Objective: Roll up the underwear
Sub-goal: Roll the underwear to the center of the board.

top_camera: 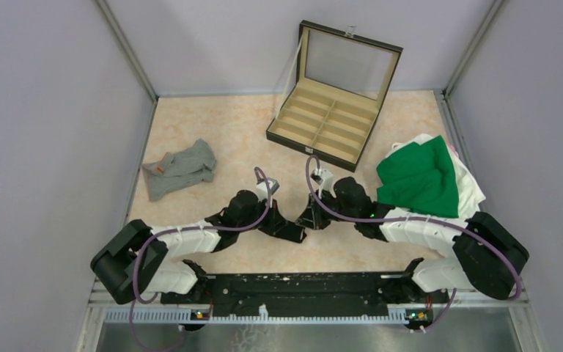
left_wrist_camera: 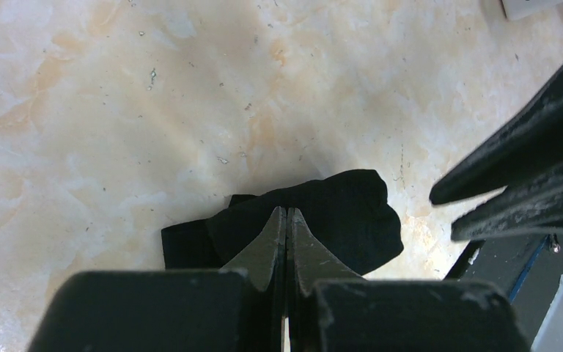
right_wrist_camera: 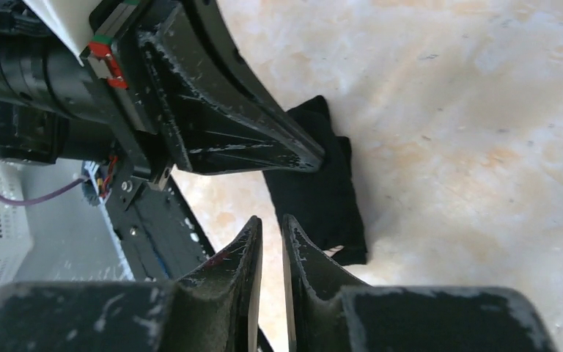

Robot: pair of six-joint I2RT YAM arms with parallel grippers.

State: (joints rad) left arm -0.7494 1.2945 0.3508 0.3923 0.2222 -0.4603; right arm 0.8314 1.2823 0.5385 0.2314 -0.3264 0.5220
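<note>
Logged: black underwear [left_wrist_camera: 344, 213], on the near side of the case [top_camera: 308, 152], partly hidden under my arms from above. My left gripper [left_wrist_camera: 286, 211]: clenched, tips on it, any pinch unclear. My right gripper [right_wrist_camera: 271, 221]: slightly parted, empty. The grey underwear [top_camera: 182, 167]: left of the case.

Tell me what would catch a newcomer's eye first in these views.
The bright green cloth on the white pile at the table's right edge stands out most. Next comes the open compartmented case at the far centre, lid up, compartments empty. At near centre the left gripper and right gripper meet over the small black underwear, the left one's jaws shut with its tips on the fabric.
</note>
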